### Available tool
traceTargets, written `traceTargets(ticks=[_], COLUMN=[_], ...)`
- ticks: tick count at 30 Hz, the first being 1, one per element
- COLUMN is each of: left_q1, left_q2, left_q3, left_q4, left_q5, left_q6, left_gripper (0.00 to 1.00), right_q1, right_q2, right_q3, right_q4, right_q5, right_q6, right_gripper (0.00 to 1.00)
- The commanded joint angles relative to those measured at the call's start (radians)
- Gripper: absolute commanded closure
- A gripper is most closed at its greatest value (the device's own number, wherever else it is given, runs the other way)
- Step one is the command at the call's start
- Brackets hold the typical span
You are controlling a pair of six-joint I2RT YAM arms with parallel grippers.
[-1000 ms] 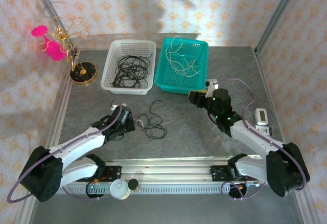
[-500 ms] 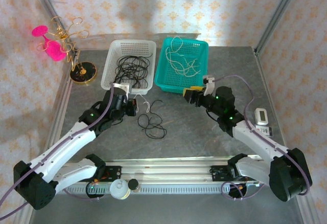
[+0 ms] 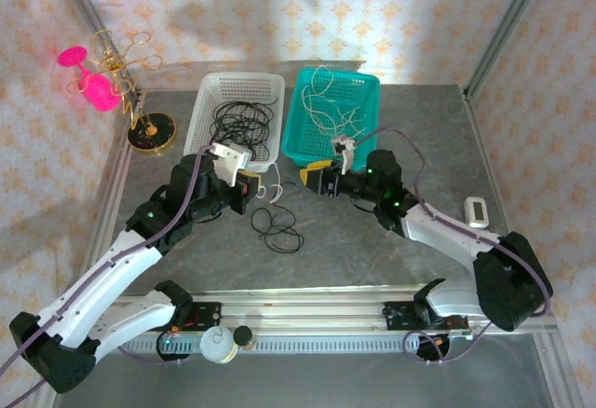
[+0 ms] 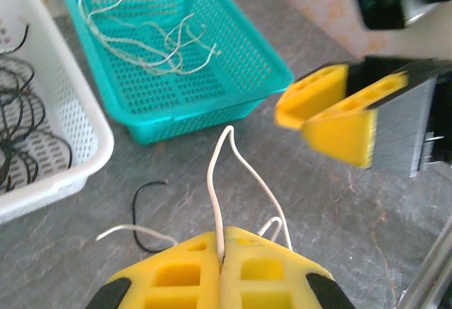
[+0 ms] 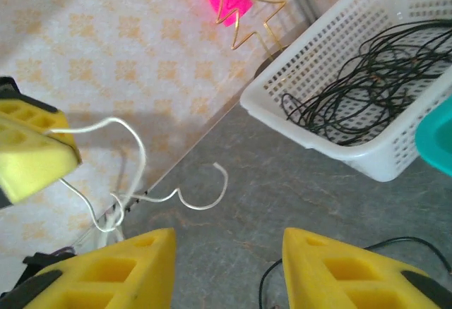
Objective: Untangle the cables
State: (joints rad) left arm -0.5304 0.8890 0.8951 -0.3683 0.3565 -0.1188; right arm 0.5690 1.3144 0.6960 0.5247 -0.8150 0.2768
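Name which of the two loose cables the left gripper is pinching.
The whitish cable, clamped in the shut left gripper; the black cable lies free on the table.

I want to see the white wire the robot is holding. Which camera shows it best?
The left wrist view: the white cable loops up close from the shut left gripper. The right wrist view shows it dangling sideways; the top view shows a tiny squiggle.

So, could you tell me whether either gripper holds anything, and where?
The left gripper is shut on the white cable, pinched partway along, a loop standing out beyond the jaws. The right gripper is open and empty.
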Motion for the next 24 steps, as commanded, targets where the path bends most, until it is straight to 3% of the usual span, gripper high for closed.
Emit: traceTargets(ticks=[1, 9, 24], left_q1=[-0.008, -0.007, -0.007], left_q2=[-0.008, 0.002, 0.016], left_q3=[0.021, 0.038, 0.054], left_q4=[0.062, 0.068, 0.065], left_q5=[0.065, 0.062, 0.067], left_q6=[0.067, 0.08, 0.079], left_gripper=[1.0, 1.0, 1.0], right_q1=[0.006, 0.016, 0.046], right_q2=[0.043, 0.072, 0.11], right_q3=[0.062, 0.025, 0.058], right_q4=[0.052, 0.1, 0.103], right_q5=[-0.158, -0.318, -0.366], right_q6=[-0.035, -0.053, -0.07], right_gripper=[0.58, 0.63, 0.67])
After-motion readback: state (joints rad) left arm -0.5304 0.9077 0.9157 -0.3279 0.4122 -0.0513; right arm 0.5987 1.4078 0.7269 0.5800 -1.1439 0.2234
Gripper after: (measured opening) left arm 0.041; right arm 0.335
